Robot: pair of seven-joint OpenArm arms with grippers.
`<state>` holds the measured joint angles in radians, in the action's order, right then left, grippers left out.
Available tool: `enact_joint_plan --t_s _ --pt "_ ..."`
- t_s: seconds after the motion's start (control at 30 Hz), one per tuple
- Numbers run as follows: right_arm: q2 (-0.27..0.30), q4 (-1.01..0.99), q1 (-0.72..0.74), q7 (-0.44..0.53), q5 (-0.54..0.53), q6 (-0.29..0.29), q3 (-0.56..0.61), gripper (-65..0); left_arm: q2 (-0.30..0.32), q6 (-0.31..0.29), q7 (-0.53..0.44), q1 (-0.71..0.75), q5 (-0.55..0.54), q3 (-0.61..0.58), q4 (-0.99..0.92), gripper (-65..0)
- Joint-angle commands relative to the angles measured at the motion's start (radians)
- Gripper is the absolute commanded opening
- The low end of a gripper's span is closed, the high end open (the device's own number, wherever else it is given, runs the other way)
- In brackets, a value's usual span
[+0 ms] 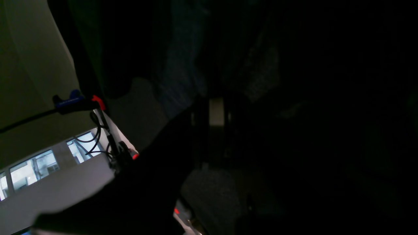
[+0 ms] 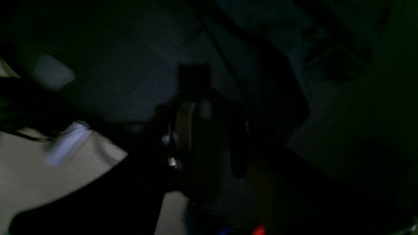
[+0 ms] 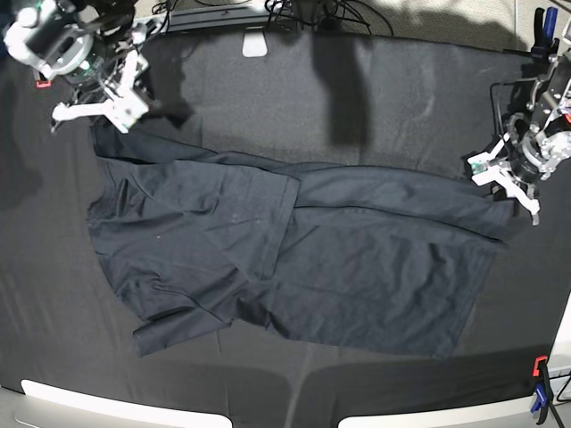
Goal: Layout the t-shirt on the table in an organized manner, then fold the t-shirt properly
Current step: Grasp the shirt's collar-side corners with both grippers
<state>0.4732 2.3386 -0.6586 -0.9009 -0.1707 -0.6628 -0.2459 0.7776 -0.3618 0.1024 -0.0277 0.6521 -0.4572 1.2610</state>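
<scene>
In the base view, the right end effector (image 3: 100, 107) sits at the upper left of the frame, at the upper left corner of the t-shirt (image 3: 294, 259); whether its jaws grip that corner cannot be told from the dark wrist view. The t-shirt lies wrinkled across the middle of the bench (image 3: 375, 80), its long axis running left to right, a fold ridge near centre. At the right edge of the frame, the left end effector (image 3: 508, 178) is closed at the shirt's upper right corner, apparently pinching the cloth. Each arm is nearest its own end, so pulling apart along that axis looks like the way to flatten it.
</scene>
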Motion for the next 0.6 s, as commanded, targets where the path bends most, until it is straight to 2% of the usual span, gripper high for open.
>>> enact_joint_plan --t_s 0.0,0.07,0.17,0.23,0.4,0.57 --pt "0.019 0.018 0.004 0.051 0.016 -0.007 0.013 -48.3 0.009 -0.018 0.006 -0.005 0.002 0.004 0.001 -65.0" --pt "0.041 -0.021 0.009 0.09 0.089 0.022 0.063 -48.3 0.008 -0.019 0.005 -0.006 0.003 0.004 0.001 -65.0" --pt "0.068 -0.11 0.035 0.132 0.208 0.134 0.146 -48.3 0.01 -0.018 0.006 -0.006 0.003 0.004 0.001 -65.0" --pt "0.07 -0.15 0.072 0.14 0.267 0.179 0.201 -48.3 0.01 -0.018 0.005 -0.006 0.002 0.004 0.001 -65.0" --pt "0.07 -0.164 0.148 0.134 0.313 0.185 0.303 -48.3 0.01 -0.018 -0.002 -0.006 0.002 0.004 0.001 -65.0" --pt "0.07 -0.164 0.159 0.104 0.328 0.184 0.339 -48.3 0.01 -0.018 -0.002 -0.005 0.001 0.004 0.001 -65.0"
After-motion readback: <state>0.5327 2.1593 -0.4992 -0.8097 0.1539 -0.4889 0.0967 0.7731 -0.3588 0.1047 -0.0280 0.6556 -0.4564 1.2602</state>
